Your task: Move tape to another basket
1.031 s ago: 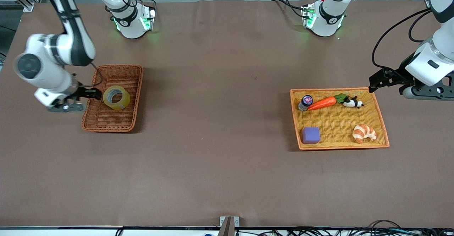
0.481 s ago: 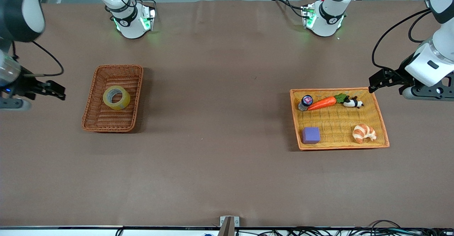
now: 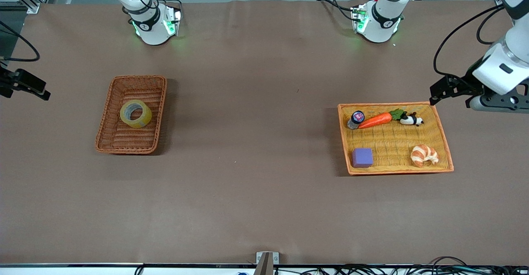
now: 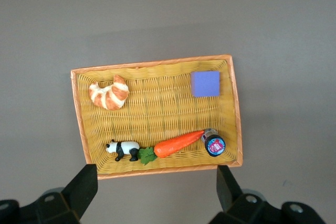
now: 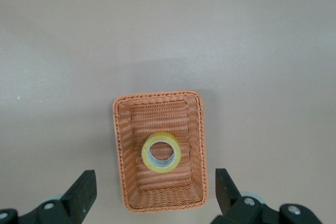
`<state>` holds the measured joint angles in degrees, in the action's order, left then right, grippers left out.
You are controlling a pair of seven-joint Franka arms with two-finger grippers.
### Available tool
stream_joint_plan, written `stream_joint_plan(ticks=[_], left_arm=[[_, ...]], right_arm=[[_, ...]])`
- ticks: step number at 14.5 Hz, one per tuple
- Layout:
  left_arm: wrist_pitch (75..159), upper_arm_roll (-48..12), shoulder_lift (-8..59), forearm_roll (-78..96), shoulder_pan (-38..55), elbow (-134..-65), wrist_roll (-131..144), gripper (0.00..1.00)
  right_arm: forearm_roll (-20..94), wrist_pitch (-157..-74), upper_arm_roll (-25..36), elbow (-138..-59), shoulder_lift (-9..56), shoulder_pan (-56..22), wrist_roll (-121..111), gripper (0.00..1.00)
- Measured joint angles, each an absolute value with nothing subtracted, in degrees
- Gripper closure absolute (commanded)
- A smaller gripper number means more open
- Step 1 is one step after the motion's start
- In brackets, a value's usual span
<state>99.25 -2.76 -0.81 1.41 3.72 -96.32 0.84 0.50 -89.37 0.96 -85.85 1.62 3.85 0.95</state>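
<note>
The tape (image 3: 141,120), a yellowish ring, lies flat in the reddish-brown wicker basket (image 3: 124,150) at the right arm's end of the table. My right gripper (image 3: 29,87) is open and empty, up in the air over the table's edge, well clear of the basket. In the right wrist view the tape (image 5: 163,168) lies in the basket (image 5: 164,205), seen between my open right gripper's (image 5: 156,195) fingers. My left gripper (image 3: 443,90) is open and empty, waiting in the air beside the orange-yellow tray basket (image 3: 396,170).
The tray basket (image 4: 157,62) holds a carrot (image 3: 375,120), a toy panda (image 3: 411,120), a croissant (image 3: 424,155), a purple block (image 3: 362,157) and a small bottle (image 3: 356,119). Bare brown table lies between the two baskets.
My right gripper has pulled away from the tape and the basket, up and toward the table's edge. The tape stays in the basket. My left gripper rose slightly.
</note>
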Motion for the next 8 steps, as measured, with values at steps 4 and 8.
stream_joint_plan(ticks=[4,8], left_arm=[[97.58,-3.52,-2.73,1.41,3.75,-96.32,0.84,0.0],[97.57,-3.35,-1.95,1.41,3.69,-96.33,0.84,0.0]], right_arm=[[0.98,-89.04,1.47,-85.99,1.62,3.85,1.01,0.0],[0.98,-88.8,1.32,-85.99,1.62,3.76,1.03,0.0]])
